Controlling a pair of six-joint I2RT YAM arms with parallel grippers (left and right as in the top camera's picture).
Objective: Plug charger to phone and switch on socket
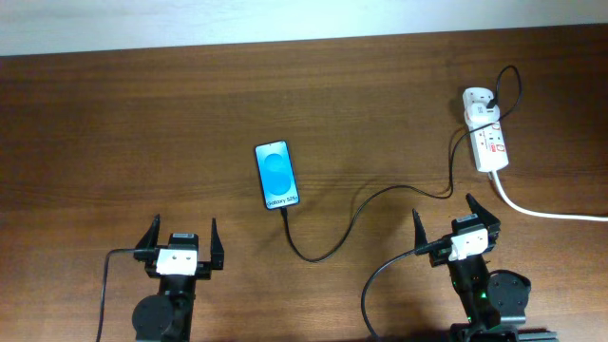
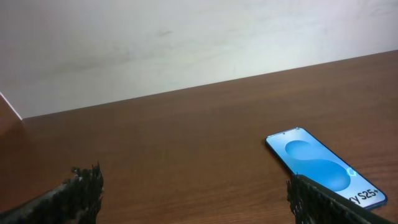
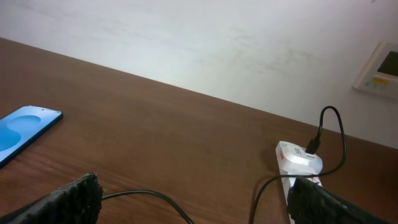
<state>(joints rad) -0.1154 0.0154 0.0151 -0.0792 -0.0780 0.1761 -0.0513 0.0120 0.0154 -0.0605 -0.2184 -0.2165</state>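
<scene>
The phone (image 1: 276, 175) lies flat mid-table with its blue screen up; it also shows in the left wrist view (image 2: 323, 167) and the right wrist view (image 3: 22, 127). The thin black charger cable (image 1: 353, 221) runs from the phone's near end in a loop to a white adapter on the socket (image 1: 488, 138), a white power strip at the far right, also in the right wrist view (image 3: 298, 163). My left gripper (image 1: 181, 236) is open and empty, near the front edge, left of the phone. My right gripper (image 1: 457, 221) is open and empty, just in front of the socket.
The socket's thick white cord (image 1: 551, 213) leaves toward the right edge. A white wall (image 2: 186, 37) stands behind the table's far edge. A wall panel (image 3: 380, 67) shows at the upper right of the right wrist view.
</scene>
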